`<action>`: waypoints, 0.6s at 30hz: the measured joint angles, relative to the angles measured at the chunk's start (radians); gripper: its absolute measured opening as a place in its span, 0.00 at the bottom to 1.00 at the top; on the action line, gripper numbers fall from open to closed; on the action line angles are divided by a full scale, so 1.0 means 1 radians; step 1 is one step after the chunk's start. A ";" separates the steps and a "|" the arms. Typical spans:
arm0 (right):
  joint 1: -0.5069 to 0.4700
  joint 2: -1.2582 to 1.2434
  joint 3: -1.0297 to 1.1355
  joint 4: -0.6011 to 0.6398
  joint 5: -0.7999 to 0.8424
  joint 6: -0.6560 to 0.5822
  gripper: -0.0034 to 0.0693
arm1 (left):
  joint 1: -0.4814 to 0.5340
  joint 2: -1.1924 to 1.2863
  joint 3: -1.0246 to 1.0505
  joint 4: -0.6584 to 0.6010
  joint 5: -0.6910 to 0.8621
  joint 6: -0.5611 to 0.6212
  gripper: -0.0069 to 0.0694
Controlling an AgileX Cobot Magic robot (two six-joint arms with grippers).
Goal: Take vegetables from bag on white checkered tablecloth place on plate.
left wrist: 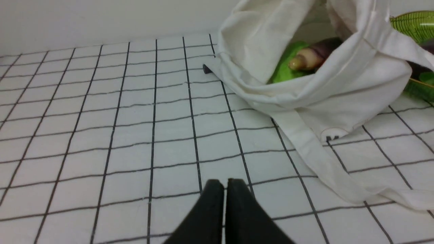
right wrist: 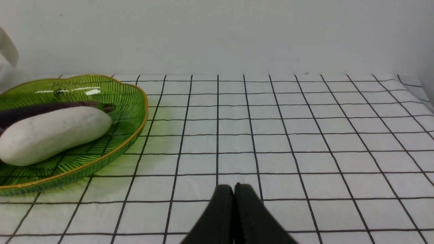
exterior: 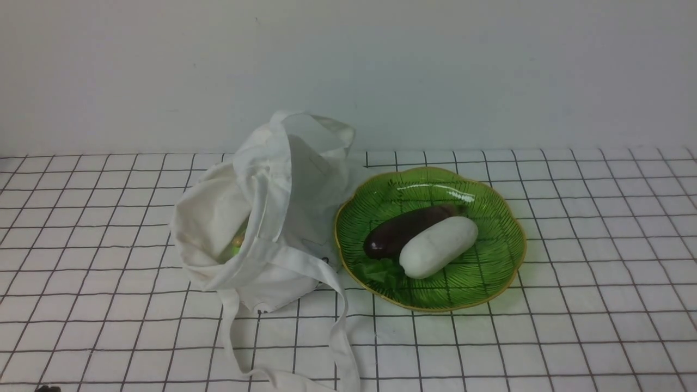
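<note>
The white cloth bag lies open on the white checkered tablecloth, left of the green plate. On the plate lie the dark purple eggplant, the white oblong vegetable and a green piece. Inside the bag I see a green piece and a yellowish-purple one. My left gripper is shut and empty over the cloth, short of the bag. My right gripper is shut and empty, beside the plate. Only a tip of my left gripper shows in the front view.
The bag's long strap trails toward the table's front edge and crosses the cloth in the left wrist view. A plain white wall stands behind the table. The cloth's right edge drops off.
</note>
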 joint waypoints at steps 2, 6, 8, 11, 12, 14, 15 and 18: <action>0.000 0.000 0.000 0.000 0.000 0.000 0.02 | 0.000 0.000 0.000 0.001 0.007 -0.002 0.08; 0.000 0.000 0.000 0.000 0.000 0.000 0.02 | 0.003 0.000 0.000 0.001 0.008 -0.005 0.08; 0.000 0.000 0.000 0.000 0.000 0.000 0.02 | 0.011 0.000 0.000 0.001 0.008 -0.005 0.08; 0.000 0.000 0.000 0.000 0.000 0.000 0.02 | 0.033 0.000 0.000 0.001 0.008 -0.005 0.08; 0.000 0.000 0.000 0.000 0.000 0.000 0.02 | 0.036 0.000 0.000 0.001 0.008 -0.005 0.08; 0.000 0.000 0.000 0.000 0.000 0.000 0.02 | 0.038 0.000 0.000 0.001 0.008 -0.005 0.08; 0.000 0.000 0.000 0.000 0.000 0.000 0.02 | 0.038 0.000 0.000 0.001 0.008 -0.005 0.08; 0.000 0.000 0.000 0.000 0.000 0.000 0.02 | 0.038 0.000 0.000 0.001 0.008 -0.005 0.08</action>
